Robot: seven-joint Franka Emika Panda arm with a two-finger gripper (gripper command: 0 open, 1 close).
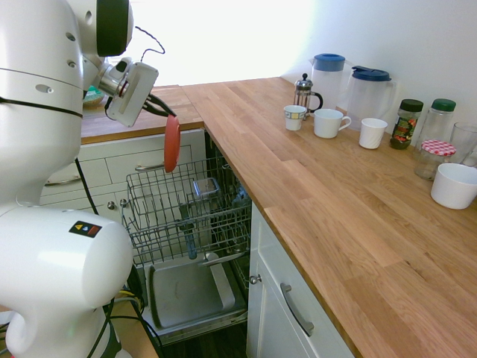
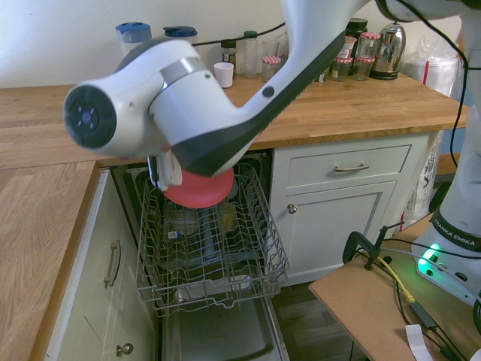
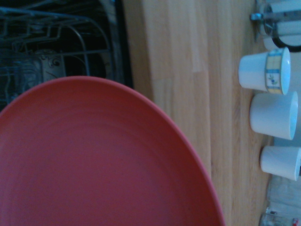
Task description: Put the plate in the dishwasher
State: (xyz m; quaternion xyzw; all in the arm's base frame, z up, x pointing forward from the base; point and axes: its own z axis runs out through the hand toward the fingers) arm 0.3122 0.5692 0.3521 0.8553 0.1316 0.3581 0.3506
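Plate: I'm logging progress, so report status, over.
End effector shut on plate. Plate tilted on edge, above the pulled-out dishwasher rack, not yet in. Rack already holds a clear container.

French press (image 1: 303,95) on wood ctr (image 1: 313,171), far end, w/ patterned cup (image 1: 294,117) just beside it, then white mug (image 1: 328,123) & white cup (image 1: 373,133) to the right. Blue-lid jug (image 1: 328,78) & dark-blue-lid jug (image 1: 368,95) behind, by wall. Further right: black-lid jar (image 1: 406,123), green-lid jar (image 1: 436,123), checked-lid jar (image 1: 434,159), white bowl (image 1: 454,186) nearest. White cabinet (image 1: 287,298) below, w/ metal handle (image 1: 297,309).
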